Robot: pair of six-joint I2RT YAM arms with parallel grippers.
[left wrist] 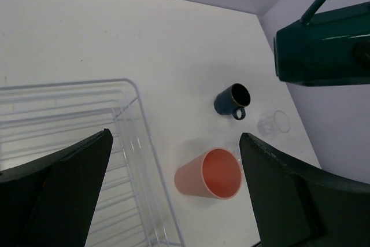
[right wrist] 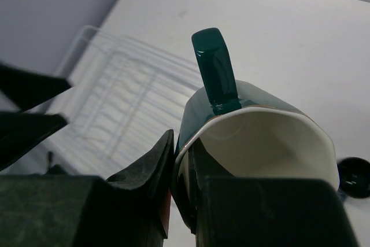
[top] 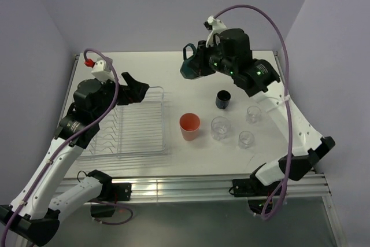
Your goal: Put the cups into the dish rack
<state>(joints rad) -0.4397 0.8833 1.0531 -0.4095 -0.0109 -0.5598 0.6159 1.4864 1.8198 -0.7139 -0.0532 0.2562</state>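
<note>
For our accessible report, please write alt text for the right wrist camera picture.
The right gripper has its jaws closed on the rim of a dark teal mug, cream inside, handle up. Beyond it a clear dish rack lies on the white table.

Matte white table, evenly lit, soft faint shadows only. Closed in on 3 sides by pale lavender walls: back wall, left wall, right wall, each meeting the table at an edge. Along the near edge, a ribbed silver aluminium rail. Lower down, a dull grey surface, floor or shelf unclear. Same white tabletop and lavender wall in both wrist views.
</note>
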